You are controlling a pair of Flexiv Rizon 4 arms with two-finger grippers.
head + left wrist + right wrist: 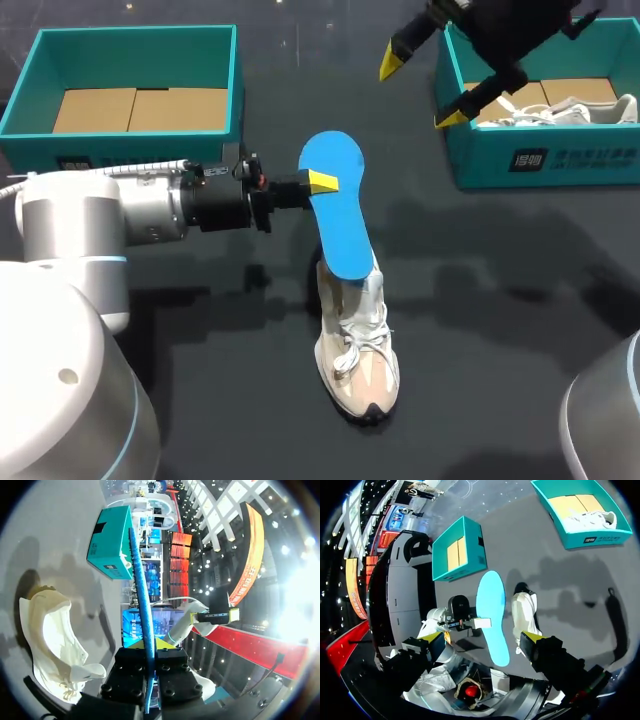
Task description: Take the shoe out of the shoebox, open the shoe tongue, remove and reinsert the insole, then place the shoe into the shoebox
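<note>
Blue insole (335,205) gripped by left fingers (322,182) over shoe (357,345);
right fingers (392,62) open, upper right; only left wrist view shows the insole edge-on.

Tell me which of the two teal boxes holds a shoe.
The right box, with a white shoe inside; the left box shows only bare cardboard.
</note>
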